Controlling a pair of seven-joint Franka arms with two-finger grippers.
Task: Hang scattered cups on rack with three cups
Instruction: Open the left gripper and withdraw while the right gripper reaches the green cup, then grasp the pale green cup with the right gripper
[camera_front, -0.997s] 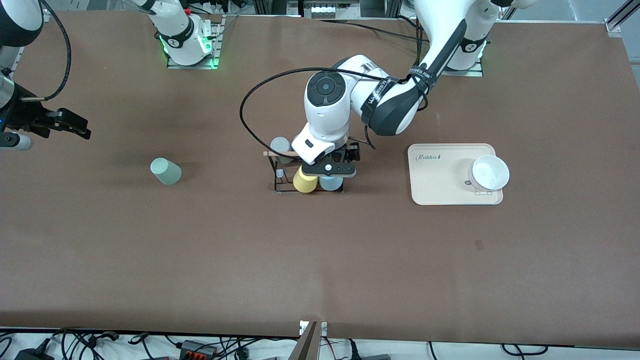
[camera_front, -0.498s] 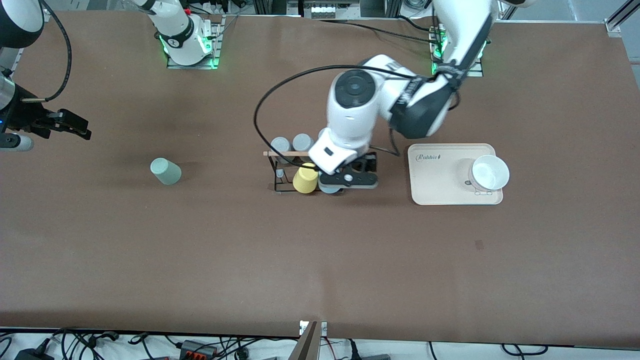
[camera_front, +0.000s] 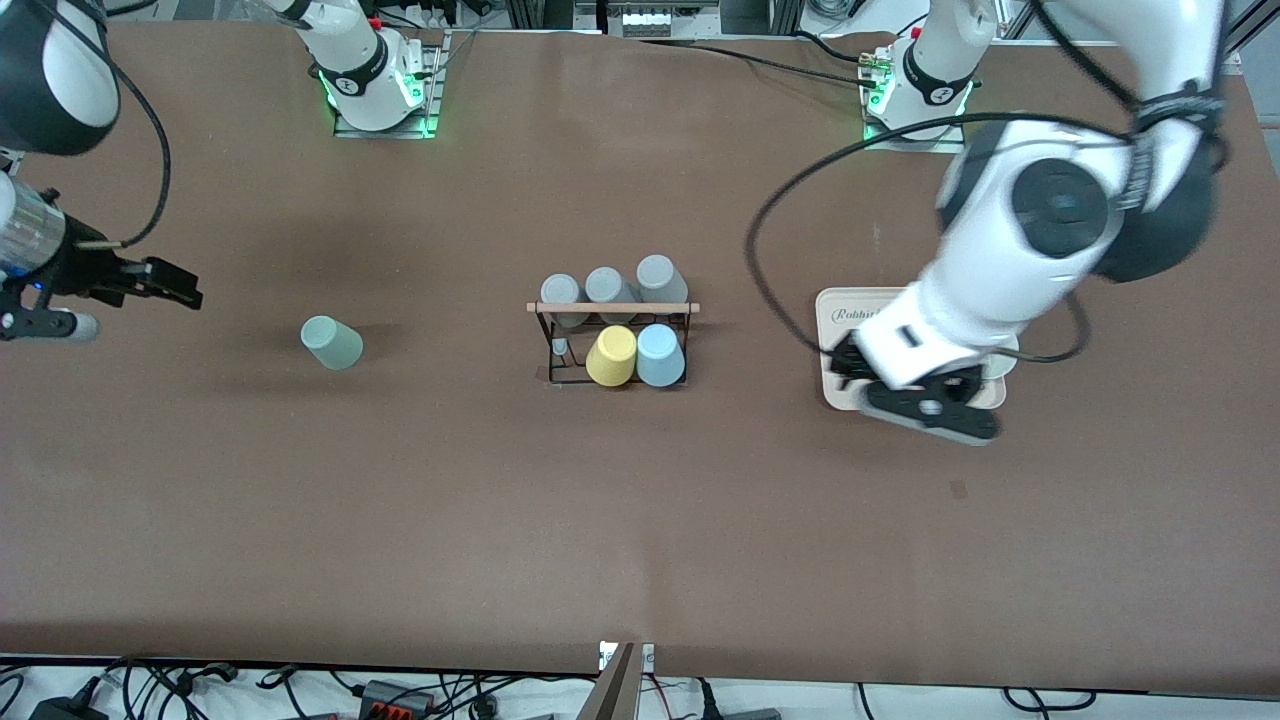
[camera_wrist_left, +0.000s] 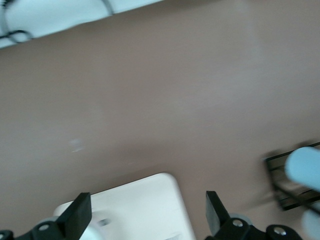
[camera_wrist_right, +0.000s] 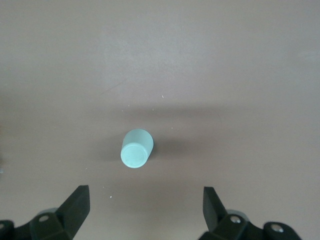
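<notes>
The black wire rack with its wooden rod stands mid-table. A light blue cup sits upturned on it beside a yellow cup; the rack and blue cup also show in the left wrist view. A mint green cup lies on the table toward the right arm's end. My left gripper hangs open and empty over the beige tray, its opening above the tray's corner. My right gripper is open and empty, with the mint cup ahead of its opening.
Three grey cups fill the rack's row farther from the front camera. The beige tray lies toward the left arm's end, mostly covered by the left arm. A black cable loops from that arm over the table.
My left arm has swung from the rack to above the tray, leaving the light blue cup on the rack. The right gripper has shifted slightly toward the mint cup.
</notes>
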